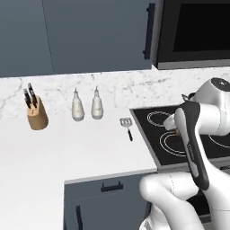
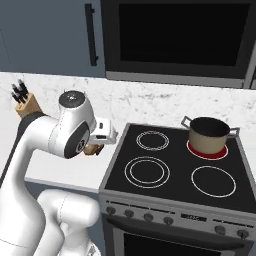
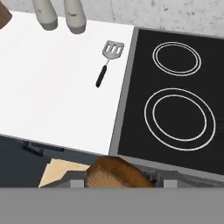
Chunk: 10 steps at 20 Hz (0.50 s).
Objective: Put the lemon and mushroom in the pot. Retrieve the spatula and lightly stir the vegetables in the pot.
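My gripper (image 3: 118, 179) is shut on the mushroom (image 3: 114, 172), a brown-tan lump held between the fingers above the stove's front left corner. In the right base view the mushroom (image 2: 93, 148) hangs under the hand beside the stove's left edge. The pot (image 2: 207, 135), tan with a dark rim, stands on the back right burner, which glows red, well to the right of the hand. The spatula (image 3: 107, 62) lies on the white counter left of the stove, its slotted head toward the wall; it also appears in the left base view, spatula (image 1: 126, 126). The lemon is hidden.
Two pale bottles (image 1: 78, 108) (image 1: 97, 105) and a wooden knife block (image 1: 37, 113) stand along the back of the counter (image 1: 54, 152). The black stovetop (image 2: 165, 185) has four burners, three of them bare. A dark microwave (image 2: 175, 40) hangs above it.
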Motion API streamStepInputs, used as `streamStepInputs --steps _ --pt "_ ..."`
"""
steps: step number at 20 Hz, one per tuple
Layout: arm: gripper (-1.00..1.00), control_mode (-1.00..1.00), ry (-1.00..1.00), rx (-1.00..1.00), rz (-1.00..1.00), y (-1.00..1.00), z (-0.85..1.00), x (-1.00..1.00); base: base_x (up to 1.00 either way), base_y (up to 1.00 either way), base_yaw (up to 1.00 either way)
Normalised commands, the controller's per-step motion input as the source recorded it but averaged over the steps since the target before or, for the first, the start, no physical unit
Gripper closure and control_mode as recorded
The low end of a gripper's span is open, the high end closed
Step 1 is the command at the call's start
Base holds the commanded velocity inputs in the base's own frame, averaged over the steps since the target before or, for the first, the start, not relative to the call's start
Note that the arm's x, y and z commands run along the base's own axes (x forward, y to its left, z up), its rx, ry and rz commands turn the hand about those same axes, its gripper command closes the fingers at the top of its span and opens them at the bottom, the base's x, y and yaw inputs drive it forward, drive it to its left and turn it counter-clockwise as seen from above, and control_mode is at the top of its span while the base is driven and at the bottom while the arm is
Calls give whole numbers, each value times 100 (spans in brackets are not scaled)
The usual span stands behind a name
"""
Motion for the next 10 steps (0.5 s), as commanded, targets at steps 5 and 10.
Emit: streamStepInputs --steps 5,10 --pt "100 100 0 0 0 0 0 0 -10 -81 0" --pt "100 100 0 0 0 0 0 0 -1 -78 0"
